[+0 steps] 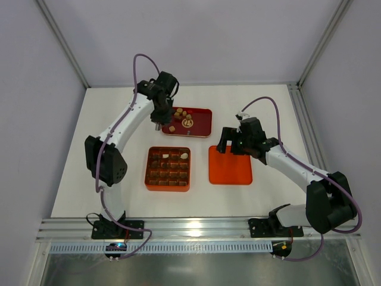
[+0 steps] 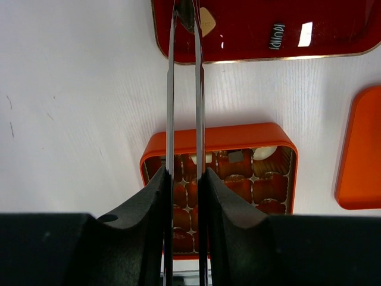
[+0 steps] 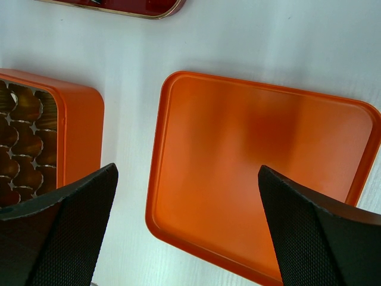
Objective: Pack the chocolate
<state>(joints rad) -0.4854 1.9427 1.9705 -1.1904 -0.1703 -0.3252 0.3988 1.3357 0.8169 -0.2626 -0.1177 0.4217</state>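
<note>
1. Brown and cream bits of chocolate [image 1: 187, 123] lie in a bunch on the dark red tray [image 1: 205, 126], in the upper middle of the top view.
2. A few more bits sit in the top row of little holes in the orange box [image 1: 168, 187]. A cream piece [image 1: 184, 156] is in its upper right corner.
3. The left gripper [image 1: 157, 126] hangs at the left end of the red tray. Its two thin shiny fingers [image 2: 170, 89] are very close together, with only a slim gap. In its own wrist view a small dark thing shows at the tips [image 2: 185, 15], at the top of the frame, and a pale piece [image 2: 206, 21] lies just beside them. I cannot tell if the tips have hold of the dark thing.
4. The box sits just below the tray, in the middle of the top view. The flat orange lid [image 1: 230, 170] lies near it on the right, not touching.
5. The right gripper [image 1: 229, 145] hangs over the upper edge of the lid. Its black fingers [image 3: 59, 226] are spread wide, with nothing between them.
6. All of this rests on a white table [image 1: 268, 101].
</note>
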